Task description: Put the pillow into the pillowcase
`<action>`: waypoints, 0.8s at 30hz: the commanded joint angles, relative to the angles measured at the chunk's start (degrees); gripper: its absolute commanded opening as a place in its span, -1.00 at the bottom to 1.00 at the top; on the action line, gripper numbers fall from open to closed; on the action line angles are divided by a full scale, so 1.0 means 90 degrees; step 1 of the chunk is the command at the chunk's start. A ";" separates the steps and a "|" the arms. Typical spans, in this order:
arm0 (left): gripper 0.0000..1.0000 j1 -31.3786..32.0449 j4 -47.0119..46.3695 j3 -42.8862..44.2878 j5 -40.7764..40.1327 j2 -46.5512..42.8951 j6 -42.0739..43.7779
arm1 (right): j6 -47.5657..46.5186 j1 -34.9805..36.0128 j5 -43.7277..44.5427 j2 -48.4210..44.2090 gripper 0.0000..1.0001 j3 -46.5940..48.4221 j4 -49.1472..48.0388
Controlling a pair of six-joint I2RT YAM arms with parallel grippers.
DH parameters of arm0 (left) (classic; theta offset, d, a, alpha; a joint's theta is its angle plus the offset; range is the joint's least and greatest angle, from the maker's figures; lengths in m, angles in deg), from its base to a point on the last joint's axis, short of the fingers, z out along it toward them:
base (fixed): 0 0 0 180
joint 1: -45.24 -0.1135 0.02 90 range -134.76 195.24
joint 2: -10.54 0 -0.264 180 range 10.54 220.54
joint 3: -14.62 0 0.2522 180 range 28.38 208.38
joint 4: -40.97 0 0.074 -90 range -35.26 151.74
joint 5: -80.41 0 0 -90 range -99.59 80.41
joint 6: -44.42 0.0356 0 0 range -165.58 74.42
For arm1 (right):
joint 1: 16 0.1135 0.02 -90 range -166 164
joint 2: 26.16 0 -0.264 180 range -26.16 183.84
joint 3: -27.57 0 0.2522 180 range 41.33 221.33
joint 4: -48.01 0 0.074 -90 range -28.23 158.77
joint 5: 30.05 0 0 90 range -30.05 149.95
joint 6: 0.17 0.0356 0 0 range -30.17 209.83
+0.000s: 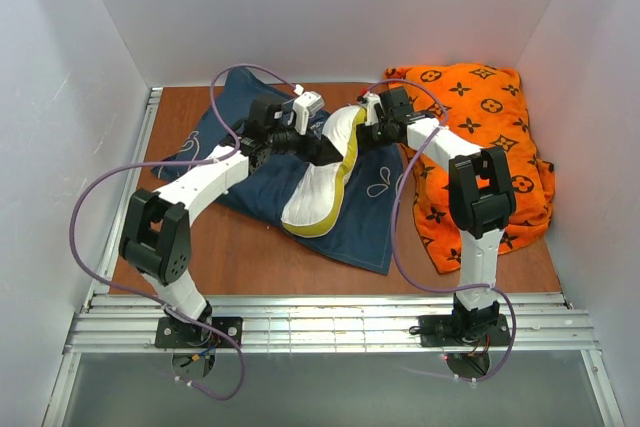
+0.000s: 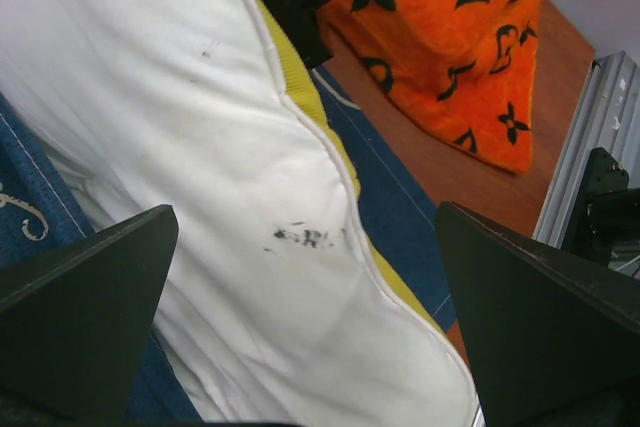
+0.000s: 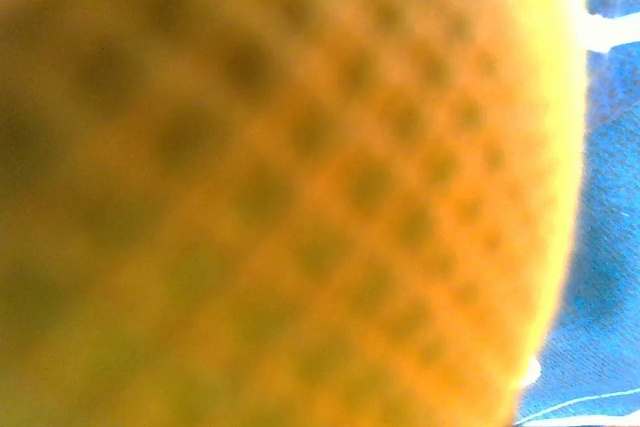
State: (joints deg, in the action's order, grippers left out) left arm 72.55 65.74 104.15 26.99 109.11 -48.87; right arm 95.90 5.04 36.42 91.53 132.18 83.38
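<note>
Plump white yellow-edged pillow (image 1: 315,192) on navy fish-print pillowcase (image 1: 370,227)
Smudged face (dark marks); left hand (image 2: 305,209) spread, right hand (image 1: 368,130) pinching its edge

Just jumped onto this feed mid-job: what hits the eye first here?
The white pillow with its yellow band stands on edge across the navy pillowcase in the middle, not yet inside it. The right gripper is shut at its far end, seemingly on the band, while the left gripper gapes wide around its white face. A bright orange cloth fills the back right corner.
</note>
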 commanded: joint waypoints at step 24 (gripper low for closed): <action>0.96 -0.0153 -0.1502 0.0489 0.0114 0.0885 -0.0883 | 0.0088 0.0075 -0.0911 -0.0645 -0.97 -0.0475 -0.0223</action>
State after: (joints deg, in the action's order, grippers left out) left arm 72.25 58.53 111.14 21.39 120.25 -52.68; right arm 95.92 5.13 31.96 89.58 128.36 82.90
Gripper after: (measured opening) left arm 0.983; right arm 0.018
